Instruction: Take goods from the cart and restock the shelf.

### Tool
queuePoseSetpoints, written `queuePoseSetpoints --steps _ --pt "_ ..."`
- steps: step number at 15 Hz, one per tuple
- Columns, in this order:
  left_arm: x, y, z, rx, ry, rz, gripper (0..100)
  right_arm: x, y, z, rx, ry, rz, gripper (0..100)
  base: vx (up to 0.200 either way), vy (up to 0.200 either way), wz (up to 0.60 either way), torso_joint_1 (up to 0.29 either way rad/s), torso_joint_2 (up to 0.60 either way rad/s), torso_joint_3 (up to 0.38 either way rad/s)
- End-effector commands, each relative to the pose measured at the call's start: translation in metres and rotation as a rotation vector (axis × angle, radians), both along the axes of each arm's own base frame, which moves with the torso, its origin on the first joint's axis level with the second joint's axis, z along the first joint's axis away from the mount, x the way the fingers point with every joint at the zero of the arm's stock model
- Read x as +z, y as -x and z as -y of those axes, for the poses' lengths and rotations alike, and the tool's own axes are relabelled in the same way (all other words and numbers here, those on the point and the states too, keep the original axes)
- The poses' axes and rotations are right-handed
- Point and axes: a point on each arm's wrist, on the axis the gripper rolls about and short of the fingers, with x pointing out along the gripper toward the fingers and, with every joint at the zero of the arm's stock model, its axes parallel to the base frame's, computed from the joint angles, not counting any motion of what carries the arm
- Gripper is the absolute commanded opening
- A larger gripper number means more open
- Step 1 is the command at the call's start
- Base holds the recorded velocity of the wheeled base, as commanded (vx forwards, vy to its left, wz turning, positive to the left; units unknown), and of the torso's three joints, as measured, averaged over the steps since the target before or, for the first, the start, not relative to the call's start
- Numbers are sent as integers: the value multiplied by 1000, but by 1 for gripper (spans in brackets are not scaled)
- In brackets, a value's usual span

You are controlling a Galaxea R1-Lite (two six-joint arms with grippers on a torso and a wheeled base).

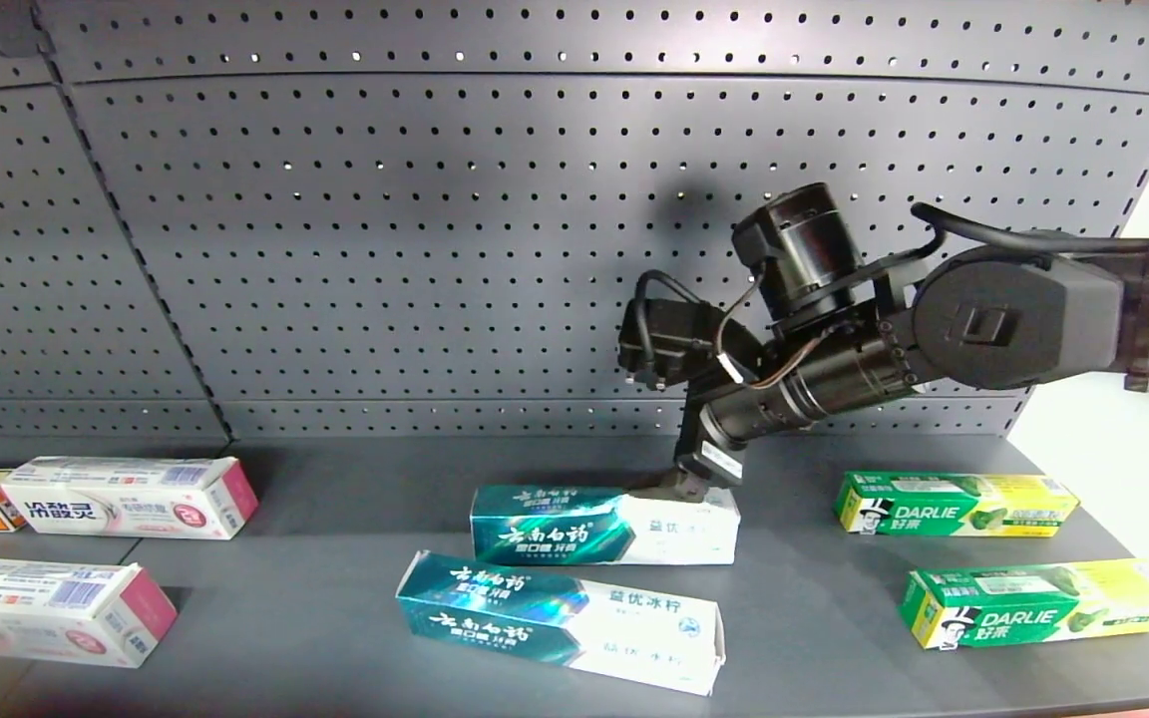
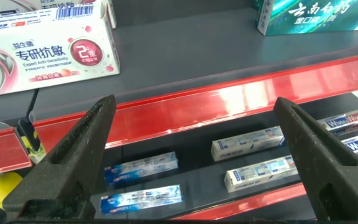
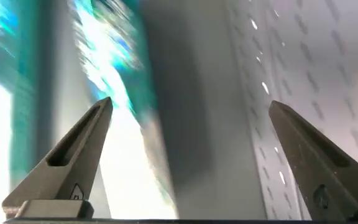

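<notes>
1. Right claw (image 1: 686, 483) is low over the shelf (image 1: 814, 598), jaws spread wide, gripping nothing. The right wrist view confirms the wide gap of the claw (image 3: 189, 104).
2. The rear teal box (image 1: 604, 524) lies flat just in front of the right claw, with its white end under the fingertips. Touching or just clear: cannot tell.
3. The pegboard wall (image 1: 435, 249) is close behind the right claw. The front teal box (image 1: 560, 620) lies nearer the robot, slightly askew. Two green boxes (image 1: 954, 502) lie to the claw's right and the pink boxes (image 1: 131, 496) well off to its left.
4. Left claw (image 2: 194, 101) is also wide and empty, hanging before the shelf's red edge strip (image 2: 229, 93), with a lower shelf's boxes (image 2: 253, 142) beyond it.
5. Judgement: the rear teal box looks placed, so the step in hand is letting go and backing out.
6. To do it well:
   - keep the jaws wide;
   - lift first, so no finger drags the box's back edge;
   - then draw back over the front teal box with height to spare, clear of the wall.
7. Risk: a low exit could skew either teal box.
</notes>
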Motion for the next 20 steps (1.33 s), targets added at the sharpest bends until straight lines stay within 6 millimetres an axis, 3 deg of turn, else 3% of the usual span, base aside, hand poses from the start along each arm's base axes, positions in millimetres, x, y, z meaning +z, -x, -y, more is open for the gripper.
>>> queuePoseSetpoints --steps 1,7,11,16,20 --pt "0 0 0 0 -1 -2 100 0 -4 24 -57 -5 9 100 0 0 0 0 0 0" --pt "0 0 0 0 -1 -2 100 -4 -11 26 -71 -9 9 100 0 0 0 0 0 0" --pt "0 0 0 0 -1 -2 100 2 -4 30 -67 -15 20 100 0 0 0 0 0 0" --pt "0 0 0 0 -1 -2 100 12 34 55 -64 -52 67 100 0 0 0 0 0 0" --pt "0 0 0 0 -1 -2 100 -1 72 84 -75 -61 58 100 0 0 0 0 0 0"
